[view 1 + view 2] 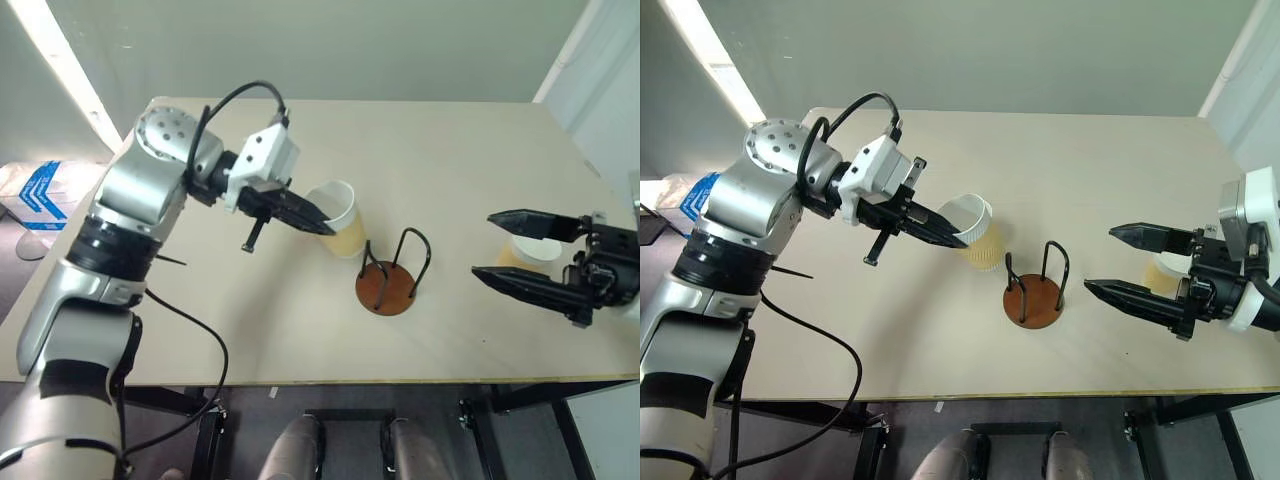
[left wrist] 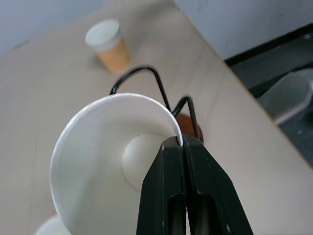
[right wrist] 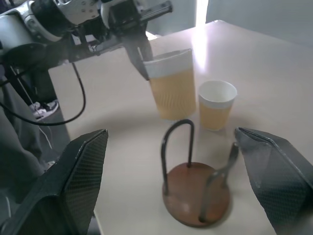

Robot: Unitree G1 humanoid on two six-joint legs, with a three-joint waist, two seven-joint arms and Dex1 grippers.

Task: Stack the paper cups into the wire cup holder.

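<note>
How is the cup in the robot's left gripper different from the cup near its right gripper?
The cup in the left gripper is pinched at its rim by shut fingers and tilted in the air; that held cup hangs beside the wire holder. The other cup stands upright on the table, held by nothing, behind the open right gripper. Both are tan outside, white inside and empty.

Wire cup holder (image 1: 389,279) stands between two paper cups (image 1: 338,218), seemingly empty.

A pale wooden table (image 1: 450,150) stands beside grey walls (image 1: 330,45)
</note>
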